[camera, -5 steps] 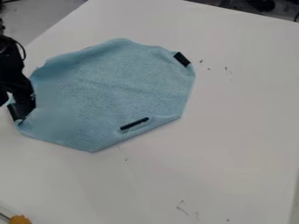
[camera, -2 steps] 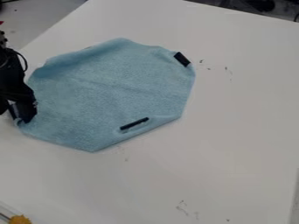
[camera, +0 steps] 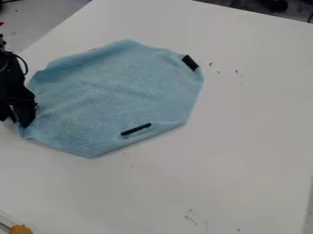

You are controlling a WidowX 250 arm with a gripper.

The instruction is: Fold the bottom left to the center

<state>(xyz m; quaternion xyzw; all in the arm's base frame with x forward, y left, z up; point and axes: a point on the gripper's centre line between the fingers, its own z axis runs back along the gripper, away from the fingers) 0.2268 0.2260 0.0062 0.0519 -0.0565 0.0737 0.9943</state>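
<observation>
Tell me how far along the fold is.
Done: the gripper is at the lower-left edge of the blue cloth. In hand: apparently taking that edge, though the grip is unclear. Left: the fold itself; that edge lies out at the left, not at the center.

White tabletop (camera: 245, 114), small dark marks (camera: 191, 220) scattered on it. Orange-yellow object (camera: 22, 229), bottom left corner. Grey surface (camera: 45, 20), upper left. Dark clutter (camera: 274, 5) beyond table, top right.

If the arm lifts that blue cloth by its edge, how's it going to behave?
The blue cloth will probably droop and crease, since its surface already shows soft wrinkles. It looks thin, so likely light for its spread. Pulled by one edge, it may slide over the table, as it seems to lie loose there.
</observation>
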